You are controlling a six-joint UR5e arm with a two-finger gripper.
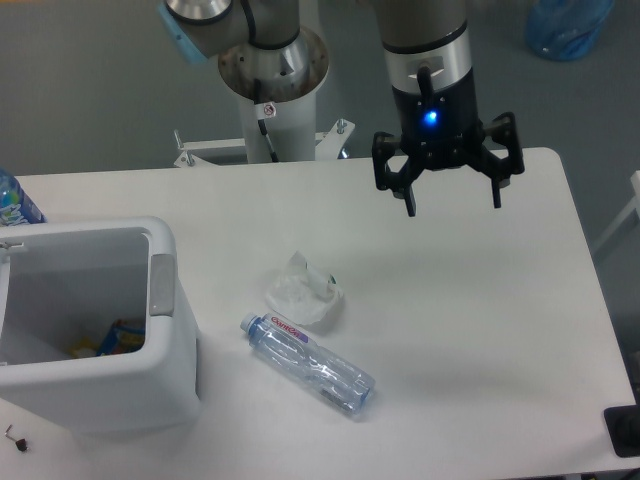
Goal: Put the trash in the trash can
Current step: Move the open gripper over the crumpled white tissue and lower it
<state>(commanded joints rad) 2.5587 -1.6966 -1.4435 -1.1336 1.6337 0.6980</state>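
A crumpled whitish plastic wrapper [303,292] lies near the middle of the white table. Just in front of it a clear water bottle [308,364] with a blue cap and red-purple label lies on its side, cap toward the left. The white trash can [165,350] stands at the left front, with a grey tab on its right rim. My gripper [454,207] hangs above the table's far right, well away from both items, fingers spread wide and open with nothing between them.
Inside the bin lies a yellow-blue packet [110,338]. A bottle with a blue-and-white label [14,203] peeks in at the left edge behind the bin. The arm's base column [272,90] stands behind the table. A small dark object [622,430] sits at the right front corner.
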